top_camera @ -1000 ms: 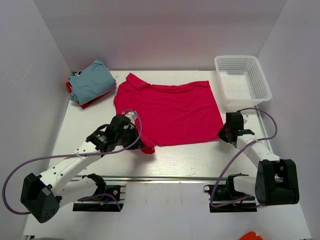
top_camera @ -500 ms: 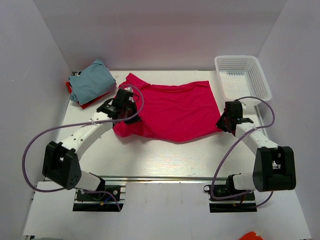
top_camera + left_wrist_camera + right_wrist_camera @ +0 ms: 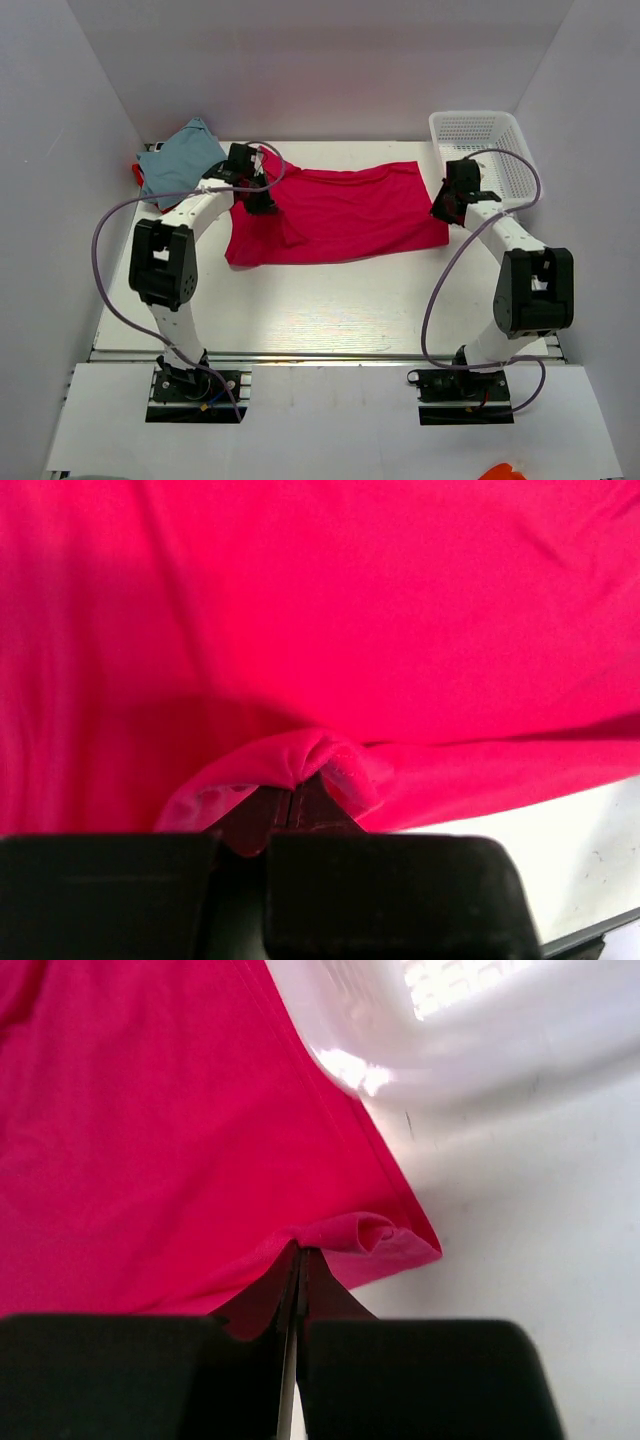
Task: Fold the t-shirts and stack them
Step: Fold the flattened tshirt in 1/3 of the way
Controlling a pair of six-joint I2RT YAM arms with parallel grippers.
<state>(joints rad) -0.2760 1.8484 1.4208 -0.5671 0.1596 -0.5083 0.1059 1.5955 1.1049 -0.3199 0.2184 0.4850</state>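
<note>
Done: we count two folded, blue-grey t-shirt [image 3: 180, 165] on red t-shirt [image 3: 137, 173], far-left corner of the counter [image 3: 330, 300].
In hand: magenta t-shirt [image 3: 340, 215], mid-counter, half-folded by our reckoning.
Left tool [image 3: 290, 805]: pinched on magenta cloth.
Right tool [image 3: 300, 1270]: pinched on its corner, near basket [image 3: 490, 150].
Left: finish folds, stack.
</note>
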